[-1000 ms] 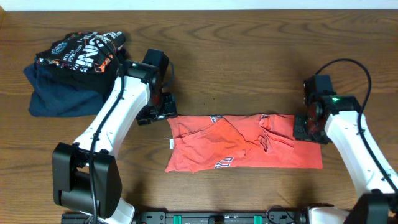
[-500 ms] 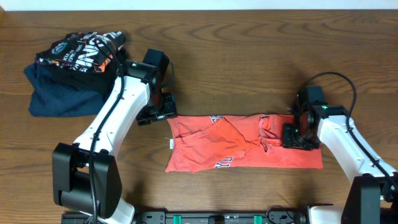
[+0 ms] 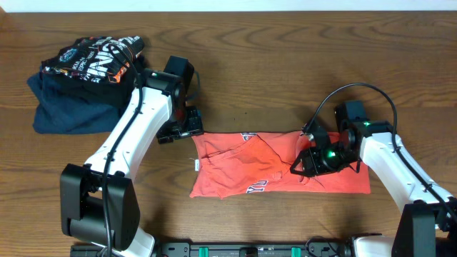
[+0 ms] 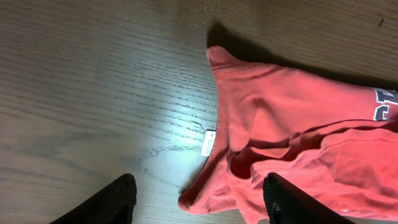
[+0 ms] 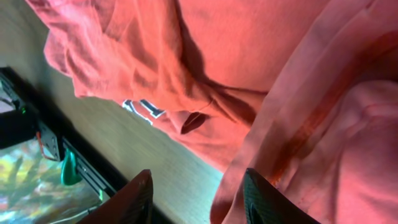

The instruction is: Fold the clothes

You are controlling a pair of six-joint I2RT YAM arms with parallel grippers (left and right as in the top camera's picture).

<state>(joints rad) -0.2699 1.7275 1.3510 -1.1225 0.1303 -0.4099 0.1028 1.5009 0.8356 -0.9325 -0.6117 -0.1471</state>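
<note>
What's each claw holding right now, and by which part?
Left claw: nothing, open. Right claw is over the red T-shirt; a grip cannot be told.

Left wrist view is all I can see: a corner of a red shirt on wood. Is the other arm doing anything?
Observer: Yes. The right gripper hangs over the right part of the coral-red T-shirt.
Operator: Is that shirt the only clothing there?
Observer: No. A black printed shirt lies on a navy garment at the table's far left corner.
Operator: How does the red one lie?
Observer: As a long strip across the table, lettering showing in spots.
</note>
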